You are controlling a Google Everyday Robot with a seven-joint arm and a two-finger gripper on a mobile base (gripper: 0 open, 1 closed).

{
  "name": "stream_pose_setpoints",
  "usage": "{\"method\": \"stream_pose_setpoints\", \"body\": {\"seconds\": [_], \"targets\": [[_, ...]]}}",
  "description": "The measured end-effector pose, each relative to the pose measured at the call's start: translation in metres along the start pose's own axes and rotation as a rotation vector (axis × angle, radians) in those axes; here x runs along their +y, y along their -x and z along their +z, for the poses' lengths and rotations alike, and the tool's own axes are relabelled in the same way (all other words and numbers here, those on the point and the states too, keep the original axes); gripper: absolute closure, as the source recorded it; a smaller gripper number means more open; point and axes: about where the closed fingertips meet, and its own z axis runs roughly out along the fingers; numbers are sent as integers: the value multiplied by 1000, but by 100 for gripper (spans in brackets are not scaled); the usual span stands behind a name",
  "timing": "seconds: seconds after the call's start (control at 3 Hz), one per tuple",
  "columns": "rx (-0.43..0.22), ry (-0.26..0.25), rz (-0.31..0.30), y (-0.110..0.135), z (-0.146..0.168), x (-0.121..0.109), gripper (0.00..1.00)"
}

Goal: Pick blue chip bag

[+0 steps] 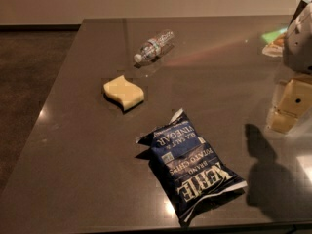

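Approaching: our claw [291, 104] at three o'clock, open, must next descend onto the blue chip bag [192, 167].

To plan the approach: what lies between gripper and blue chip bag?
Camera view: only bare table between the gripper, at right edge, and the blue chip bag.
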Motion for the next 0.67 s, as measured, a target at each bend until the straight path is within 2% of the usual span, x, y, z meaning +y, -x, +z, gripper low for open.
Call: {"method": "stream_pose_setpoints", "body": {"seconds": [0.33, 0.67], "targets": [[-22, 29, -18, 12, 12, 20, 0], [-48, 77, -27, 24, 36, 41, 0]]}}
